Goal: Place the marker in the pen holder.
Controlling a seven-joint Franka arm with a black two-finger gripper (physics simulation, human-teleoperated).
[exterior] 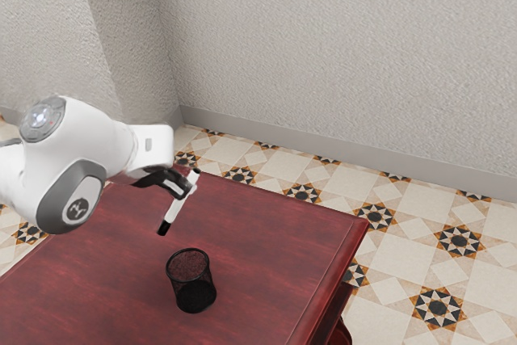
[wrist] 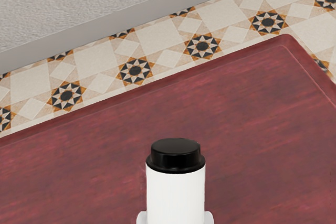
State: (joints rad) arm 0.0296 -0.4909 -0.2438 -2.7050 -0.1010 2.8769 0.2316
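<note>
Tool: blk two-finger tool (exterior: pixel 184 187), gripping marker betw. its fingers.
Marker: wht smooth cylindrical marker w/ blk ends (exterior: pixel 175 209), prob. plastic; in tool, tilted, above table, outside holder.
Holder: blk round open-top mesh pen holder (exterior: pixel 191 281), upright on table.
Table: dark-red glossy wood-grain table (exterior: pixel 266 252), raised edge.
Floor: cream patterned tile floor (exterior: pixel 412 256); wall: grey rough-textured wall (exterior: pixel 339 62).
Risk, rim: tilt uncorrected, lower end may catch rim & tip holder.
Risk, drop: release off-centre, marker may miss & roll.
</note>
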